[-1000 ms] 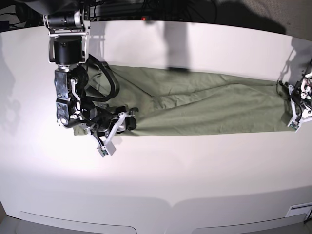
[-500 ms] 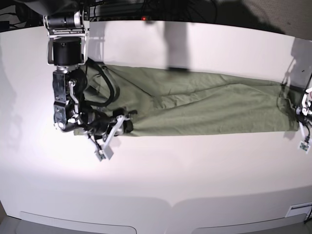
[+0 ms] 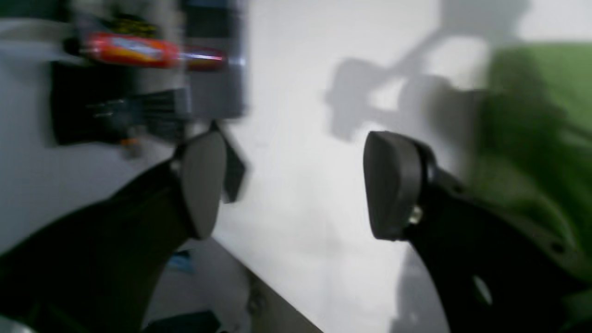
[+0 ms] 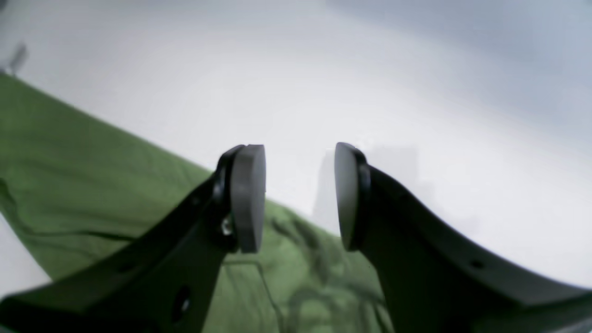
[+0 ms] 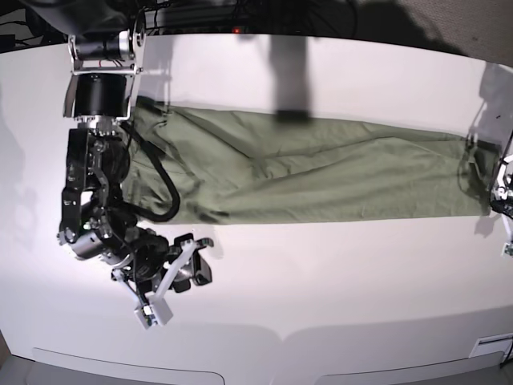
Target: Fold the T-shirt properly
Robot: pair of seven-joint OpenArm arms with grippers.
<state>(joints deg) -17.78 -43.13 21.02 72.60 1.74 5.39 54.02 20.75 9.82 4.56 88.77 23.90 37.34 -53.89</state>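
Observation:
The T-shirt [image 5: 321,172] lies as a long olive-green strip across the white table, wrinkled, running left to right. My right gripper [image 5: 164,295] hovers over bare table in front of the strip's left end. In the right wrist view this gripper [image 4: 299,196] is open and empty, with the T-shirt [image 4: 92,185] below and to the left. My left gripper [image 5: 506,220] is at the far right edge, just off the strip's right end. The left wrist view shows that gripper [image 3: 286,185] wide open over bare table, holding nothing, with the T-shirt [image 3: 536,115] to its right.
The right arm's black cable [image 5: 164,196] loops over the shirt's left end. In the left wrist view the table's edge [image 3: 277,300] runs under the gripper, with dark equipment and a red object [image 3: 134,51] beyond it. The table's front rim [image 5: 280,341] is near.
My right gripper has drawn back from the shirt's near-left edge toward the table's front. My left gripper has slid off the shirt's right end, and its jaws stand wider.

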